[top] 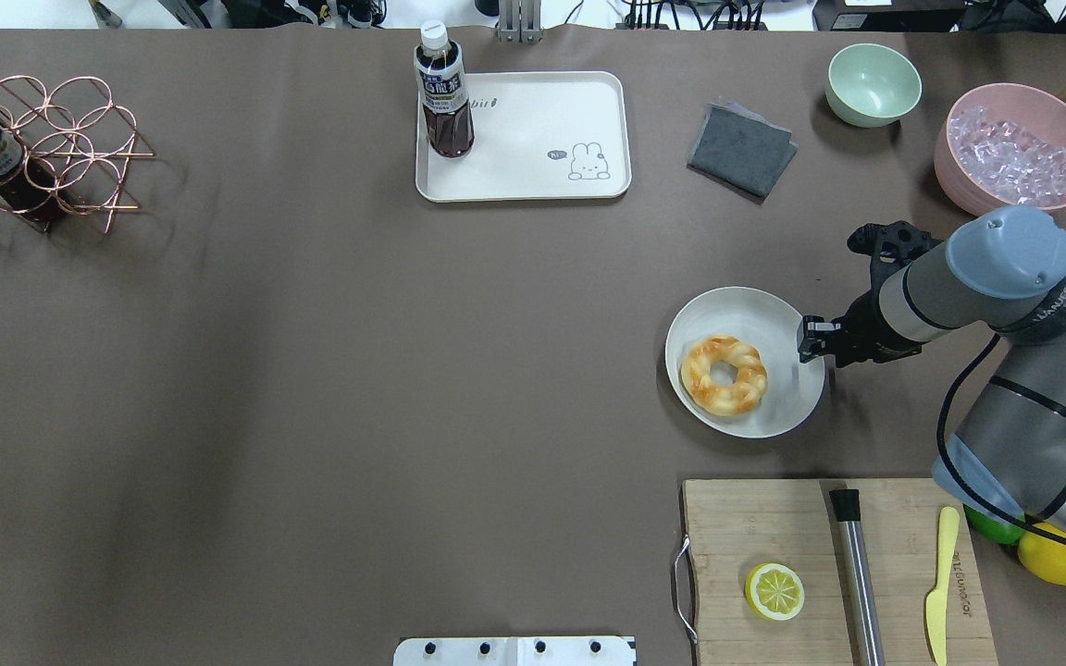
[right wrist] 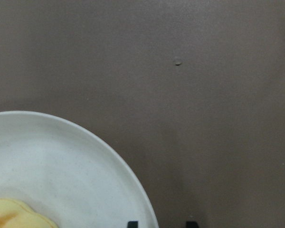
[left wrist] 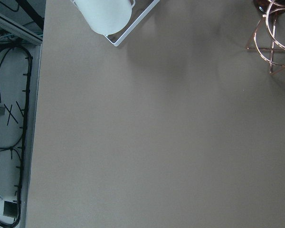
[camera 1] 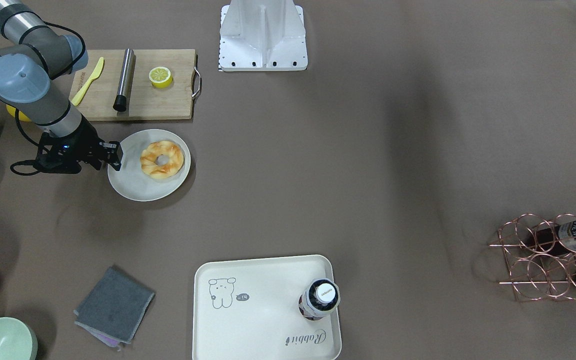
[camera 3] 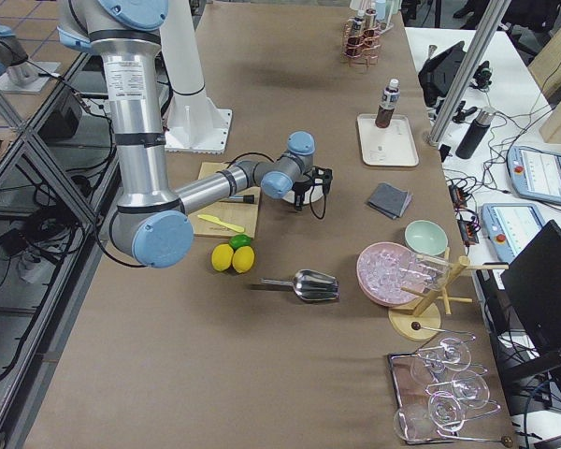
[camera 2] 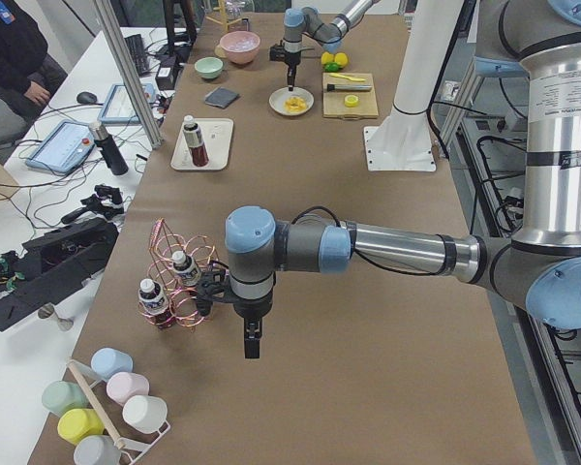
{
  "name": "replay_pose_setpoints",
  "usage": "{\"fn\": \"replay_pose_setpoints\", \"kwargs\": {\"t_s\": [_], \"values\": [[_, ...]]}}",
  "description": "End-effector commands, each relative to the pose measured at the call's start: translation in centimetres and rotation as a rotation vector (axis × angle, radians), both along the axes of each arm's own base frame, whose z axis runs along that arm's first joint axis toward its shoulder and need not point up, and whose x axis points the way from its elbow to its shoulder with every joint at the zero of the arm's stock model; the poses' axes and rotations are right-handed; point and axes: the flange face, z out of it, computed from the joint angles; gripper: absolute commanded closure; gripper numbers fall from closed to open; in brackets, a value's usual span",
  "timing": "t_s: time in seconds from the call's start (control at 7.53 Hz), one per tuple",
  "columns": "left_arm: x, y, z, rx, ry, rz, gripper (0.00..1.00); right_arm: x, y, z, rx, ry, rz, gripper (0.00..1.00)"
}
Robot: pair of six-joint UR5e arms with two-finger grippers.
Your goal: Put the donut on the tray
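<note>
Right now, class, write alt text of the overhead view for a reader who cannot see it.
The donut lies on a round white plate, with the right gripper over the plate's rim, apart from the donut. Farther off, the cream tray holds only an upright bottle.

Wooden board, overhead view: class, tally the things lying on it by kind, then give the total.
Lemon half: 1
Steel rod: 1
Yellow knife: 1
Total: 3
</note>
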Motion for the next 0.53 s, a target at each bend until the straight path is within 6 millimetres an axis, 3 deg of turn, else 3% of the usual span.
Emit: {"fn": "replay_pose_setpoints", "kwargs": {"t_s": [0.0,0.13,0.27,0.4], "values": [[0.0,-0.17,-0.18,0.005,0.0,0.0,0.02,-0.11,0.01,0.2,-0.001,0.004,-0.001,0.75],[-0.01,-0.24,-0.26,0.006,0.0,0.0,0.02,-0.11,0.01,0.2,-0.001,0.004,-0.001,0.93],[-0.01,-0.3,-0.31,0.006,0.0,0.0,0.02,-0.13,0.01,-0.05,0.001,-0.001,-0.002,1.0],[-0.02,-0.44,-0.32,0.008,0.0,0.0,0.02,0.01,0.02,-0.6,0.012,-0.015,0.001,1.0]]}}
